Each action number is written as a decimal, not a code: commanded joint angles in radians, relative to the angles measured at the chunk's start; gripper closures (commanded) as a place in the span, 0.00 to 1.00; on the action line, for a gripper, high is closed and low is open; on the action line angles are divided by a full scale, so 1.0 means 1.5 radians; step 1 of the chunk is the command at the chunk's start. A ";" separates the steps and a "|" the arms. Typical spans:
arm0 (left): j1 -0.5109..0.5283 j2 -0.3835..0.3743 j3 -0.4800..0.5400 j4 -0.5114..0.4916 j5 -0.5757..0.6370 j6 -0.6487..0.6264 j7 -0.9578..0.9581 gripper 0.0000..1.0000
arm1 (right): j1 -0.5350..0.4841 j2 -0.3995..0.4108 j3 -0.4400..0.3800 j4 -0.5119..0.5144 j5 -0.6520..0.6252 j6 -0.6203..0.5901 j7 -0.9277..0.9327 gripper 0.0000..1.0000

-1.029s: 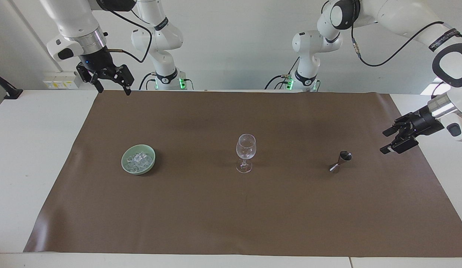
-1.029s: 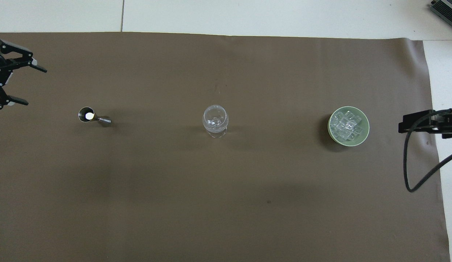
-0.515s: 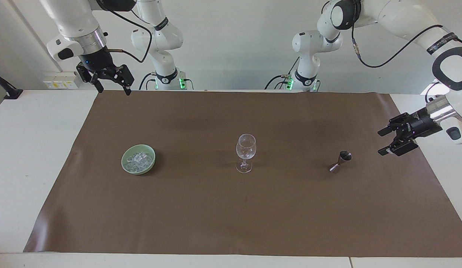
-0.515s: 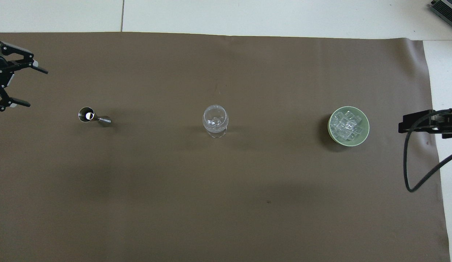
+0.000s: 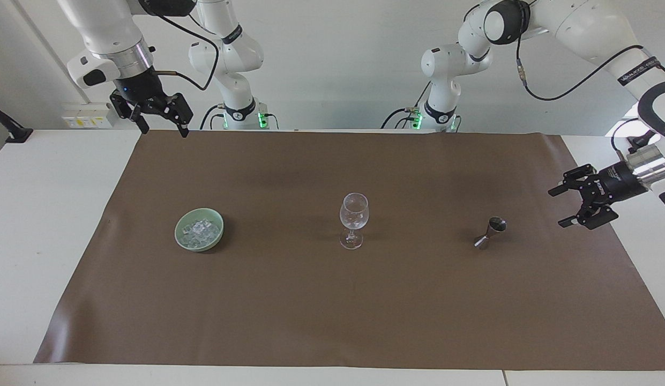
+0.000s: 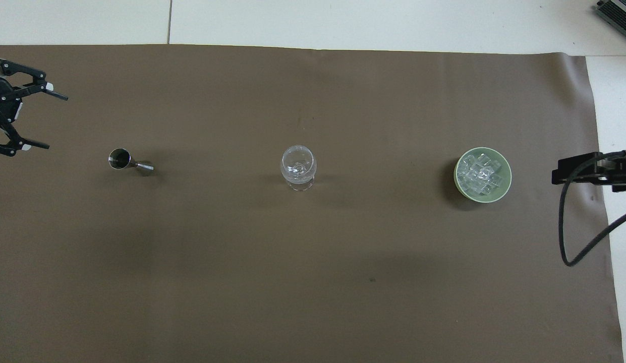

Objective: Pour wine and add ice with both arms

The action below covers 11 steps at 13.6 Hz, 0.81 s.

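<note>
Left pincer hangs wide open, empty, just beside the small steel hourglass jigger, which stands upright, seemingly, at the left arm's end. Right pincer waits open, well apart from the heaped clear ice.

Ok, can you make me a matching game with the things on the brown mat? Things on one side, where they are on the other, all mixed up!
Things:
1. ice
2. wine glass
3. metal jigger
4. left gripper

Places or states:
A. standing at the middle of the mat
B. open, in the air beside the jigger
C. heaped in the green bowl
D. toward the left arm's end of the mat

Pairs: 1-C, 2-A, 3-D, 4-B
</note>
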 commanded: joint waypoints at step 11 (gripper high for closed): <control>0.047 -0.013 -0.003 -0.243 -0.174 0.115 -0.062 0.00 | 0.000 -0.003 -0.002 -0.001 -0.002 -0.009 -0.012 0.00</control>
